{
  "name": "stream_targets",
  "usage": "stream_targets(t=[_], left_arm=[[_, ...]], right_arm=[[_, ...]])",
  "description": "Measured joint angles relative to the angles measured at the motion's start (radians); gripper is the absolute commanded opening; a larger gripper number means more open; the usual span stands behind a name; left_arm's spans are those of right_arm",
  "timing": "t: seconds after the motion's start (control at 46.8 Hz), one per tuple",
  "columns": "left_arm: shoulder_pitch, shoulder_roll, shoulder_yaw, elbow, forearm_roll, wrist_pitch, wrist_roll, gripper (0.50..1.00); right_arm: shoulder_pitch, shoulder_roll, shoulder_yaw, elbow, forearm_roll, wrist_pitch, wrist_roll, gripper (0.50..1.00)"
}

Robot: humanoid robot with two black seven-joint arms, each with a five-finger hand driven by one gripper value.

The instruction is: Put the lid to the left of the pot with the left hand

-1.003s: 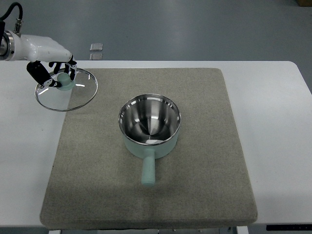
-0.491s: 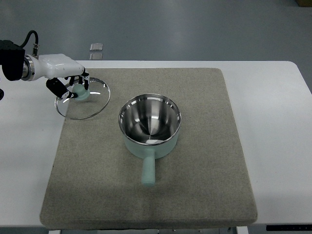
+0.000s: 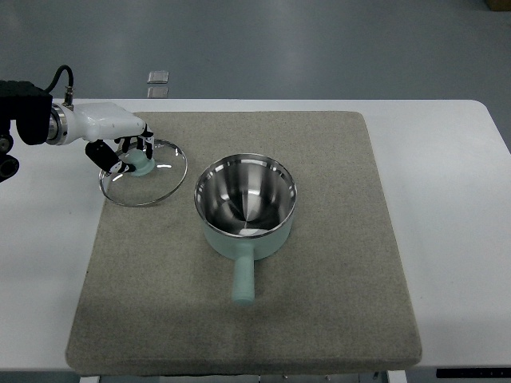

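**Lid held by its knob, left of the pot**

Left hand [image 3: 128,152] in from the left edge of the table [image 3: 447,183], white shell with dark fingers [image 3: 102,153]. Fingers curled around the pale green knob [image 3: 141,164] of the lid [image 3: 144,173], holding it tight. Dark arm piece and a black cable seen at the far left edge.

Round glass lid with a shiny metal rim, see-through, so the mat shows under it. Sits over the far left corner of the grey mat [image 3: 335,303], with its left rim reaching just past the mat's left edge, over the white table. Cannot tell if the lid rests on the mat or hangs a bit above it.

Pot [image 3: 245,203] near the middle of the mat, to the right of the lid and close to it, not touching. Pale green outside, shiny metal inside, nothing in it. Stands upright, open at the top. Pale green handle [image 3: 243,279] pointing toward the near edge of the table.

Big grey mat lying flat on the white table, covering most of the middle. Bare white table showing along the left and right sides.

Two small grey squares [image 3: 158,77] on the floor past the far edge of the table, above the hand.
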Motion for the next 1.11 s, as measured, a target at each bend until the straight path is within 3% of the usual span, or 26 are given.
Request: stream_targets(t=[0.107, 0.149, 0.192, 0.256, 0.278, 0.448, 0.534, 0.79, 1.11], left_arm=[[0.007, -0.013, 0.0, 0.026, 0.001, 0.014, 0.001, 0.5], [0.009, -0.019, 0.0, 0.032, 0.001, 0.023, 0.001, 0.523], [0.01, -0.021, 0.0, 0.036, 0.0, 0.036, 0.001, 0.599], [0.011, -0.021, 0.0, 0.037, -0.006, 0.051, 0.001, 0.824], [0.011, -0.021, 0.0, 0.038, -0.011, 0.058, 0.001, 0.857], [0.011, -0.021, 0.0, 0.039, -0.019, 0.092, 0.0, 0.896], [0.011, -0.021, 0.0, 0.041, -0.027, 0.092, 0.0, 0.983], [0.016, -0.02, -0.002, 0.044, -0.21, 0.098, -0.002, 0.992], [0.003, -0.02, -0.028, 0.172, -0.796, 0.107, -0.002, 0.992]], right_arm=[[0.0, 0.0, 0.0, 0.0, 0.0, 0.0, 0.0, 0.924], [0.0, 0.0, 0.0, 0.0, 0.0, 0.0, 0.0, 0.924], [0.0, 0.0, 0.0, 0.0, 0.0, 0.0, 0.0, 0.924], [0.0, 0.0, 0.0, -0.001, 0.0, 0.0, 0.0, 0.924], [0.0, 0.0, 0.0, -0.001, 0.0, 0.0, 0.0, 0.924], [0.0, 0.0, 0.0, -0.001, 0.0, 0.0, 0.0, 0.924], [0.0, 0.0, 0.0, -0.001, 0.0, 0.0, 0.0, 0.924], [0.0, 0.0, 0.0, -0.001, 0.0, 0.0, 0.0, 0.924], [0.0, 0.0, 0.0, -0.001, -0.001, 0.0, 0.0, 0.924]])
